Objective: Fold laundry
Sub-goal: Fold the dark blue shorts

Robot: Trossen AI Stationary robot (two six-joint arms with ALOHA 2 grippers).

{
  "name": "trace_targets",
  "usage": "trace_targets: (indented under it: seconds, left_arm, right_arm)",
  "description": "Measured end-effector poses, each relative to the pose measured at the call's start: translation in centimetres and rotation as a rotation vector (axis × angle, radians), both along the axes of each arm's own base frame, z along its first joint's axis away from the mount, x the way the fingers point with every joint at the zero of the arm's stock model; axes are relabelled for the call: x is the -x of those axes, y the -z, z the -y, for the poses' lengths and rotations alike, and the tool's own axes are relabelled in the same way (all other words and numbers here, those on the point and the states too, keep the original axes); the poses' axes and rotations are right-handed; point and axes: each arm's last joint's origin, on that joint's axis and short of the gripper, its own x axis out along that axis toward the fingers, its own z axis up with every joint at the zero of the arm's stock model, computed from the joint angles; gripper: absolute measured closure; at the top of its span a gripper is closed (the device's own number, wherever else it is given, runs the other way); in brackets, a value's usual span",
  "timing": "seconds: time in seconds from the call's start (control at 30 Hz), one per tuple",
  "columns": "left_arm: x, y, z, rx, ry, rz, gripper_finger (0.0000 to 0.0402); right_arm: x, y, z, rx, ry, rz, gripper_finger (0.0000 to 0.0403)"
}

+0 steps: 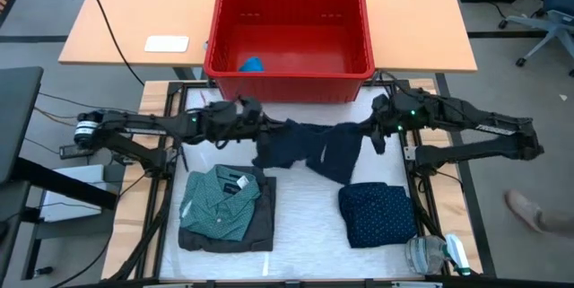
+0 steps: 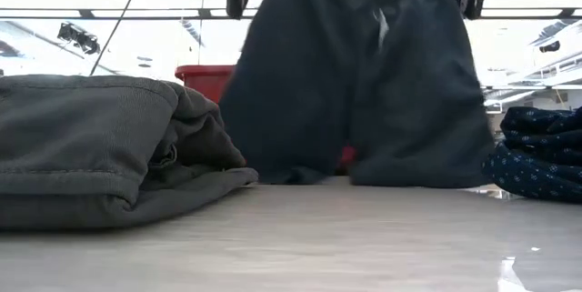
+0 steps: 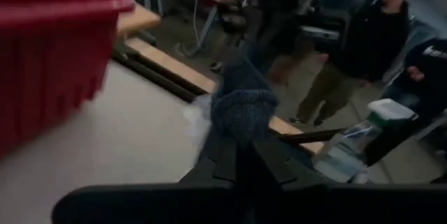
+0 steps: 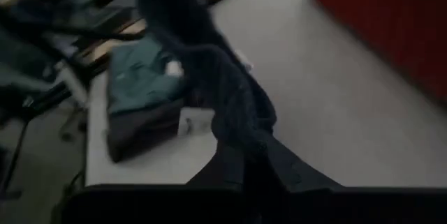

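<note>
Seen from above, two dark robot arms reach in from either side of a white-topped table (image 1: 305, 225) and hold a plain dark garment (image 1: 309, 149) stretched between them, just in front of a red plastic basket (image 1: 289, 30). The left gripper (image 1: 260, 123) is clamped shut on the garment's left top edge; the right gripper (image 1: 372, 128) is clamped shut on its right top edge. From table height the garment (image 2: 355, 83) hangs down in two lobes, and its lower hem seems to touch the tabletop, though the view there is dim.

At the near left of the table lies a folded teal-green dotted collared shirt (image 1: 220, 200), resting on top of a folded charcoal grey piece (image 1: 260, 221). At the near right, well apart from that pile, lies a folded navy dotted piece (image 1: 377, 212). Something small and blue (image 1: 252, 64) lies inside the basket.

In the left wrist view, people (image 3: 360, 49) stand in the room beyond the table.
</note>
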Motion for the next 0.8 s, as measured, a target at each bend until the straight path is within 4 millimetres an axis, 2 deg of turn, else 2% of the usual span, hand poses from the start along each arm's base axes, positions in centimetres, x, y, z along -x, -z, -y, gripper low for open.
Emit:
trace_targets:
  seconds: [0.1, 0.27, 0.33, 0.37, 0.43, 0.57, 0.67, 0.8]
  left_arm:
    - [-0.7, -0.4, 0.6, 0.066, 0.011, 0.022, 0.0384]
    - [-0.7, -4.3, 1.1, 0.068, 0.033, 0.129, 0.0384]
    - [-0.5, -5.0, 0.8, 0.064, -0.002, 0.098, 0.0384]
    - [-0.4, -4.7, 0.6, 0.059, -0.040, 0.051, 0.0384]
    - [-0.3, -3.3, -0.1, 0.053, -0.122, -0.075, 0.0384]
    - [-0.7, 1.4, -1.8, 0.128, -0.240, -0.340, 0.0383]
    - [-1.5, 4.7, -3.8, 0.112, -0.318, -0.445, 0.0383]
    - [-3.3, 9.0, -7.3, 0.075, -0.394, -0.549, 0.0383]
  right_arm:
    - [0.5, -0.7, 0.6, -0.061, 0.011, 0.007, 0.0385]
    - [1.3, -4.0, 0.7, -0.107, -0.055, 0.110, 0.0385]
    - [1.2, -4.3, 1.2, -0.080, -0.036, 0.094, 0.0385]
    - [1.1, -4.0, 1.6, -0.068, -0.018, 0.063, 0.0385]
    - [0.5, -2.8, 2.7, -0.073, 0.021, -0.023, 0.0385]
    - [-1.3, 1.8, 5.6, -0.139, 0.102, -0.262, 0.0385]
    - [-2.7, 4.9, 7.9, -0.059, 0.228, -0.374, 0.0382]
    - [-4.8, 8.8, 10.7, -0.014, 0.288, -0.462, 0.0353]
